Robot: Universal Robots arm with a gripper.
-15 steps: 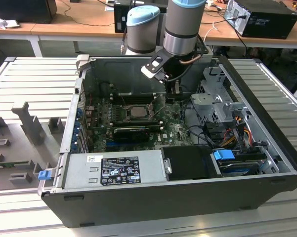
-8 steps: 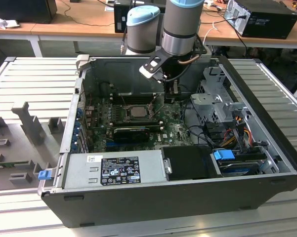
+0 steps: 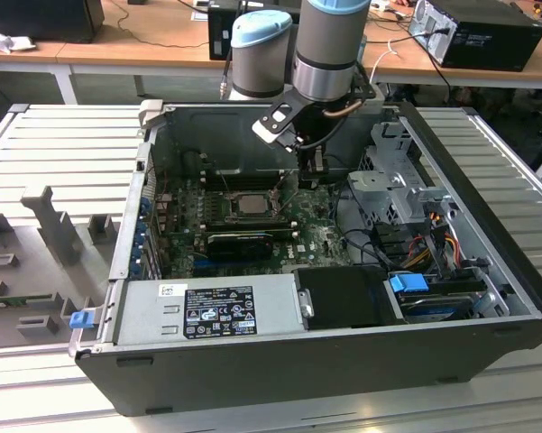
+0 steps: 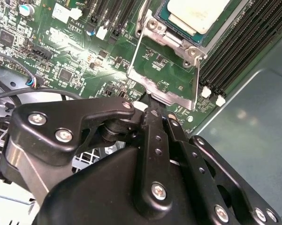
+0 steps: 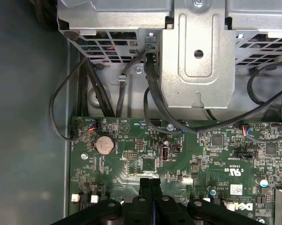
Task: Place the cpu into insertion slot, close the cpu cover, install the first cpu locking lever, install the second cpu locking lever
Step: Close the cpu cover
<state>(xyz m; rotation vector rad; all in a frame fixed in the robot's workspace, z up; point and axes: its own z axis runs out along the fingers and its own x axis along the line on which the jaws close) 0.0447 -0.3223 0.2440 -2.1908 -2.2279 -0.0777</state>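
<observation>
The cpu (image 4: 197,14) lies flat in the insertion slot (image 4: 177,33) on the green motherboard; in the exterior view the cpu (image 3: 250,206) sits mid-board inside the open case. The cpu cover (image 4: 165,93), a silvery frame with a square window, stands swung away from the slot, and green board shows through its window. My gripper (image 4: 150,107) is shut, its black fingertips meeting at the cover's free edge and touching it. From outside, the gripper (image 3: 308,179) hangs just to the exterior view's right of the slot. The shut fingers (image 5: 145,187) point at bare board.
Black memory slots (image 4: 234,51) run beside the slot. A metal drive cage (image 5: 197,56) with black cables (image 5: 150,103) stands to the right of the gripper in the exterior view. The power supply (image 3: 212,311) fills the near side, and case walls (image 3: 131,207) enclose everything.
</observation>
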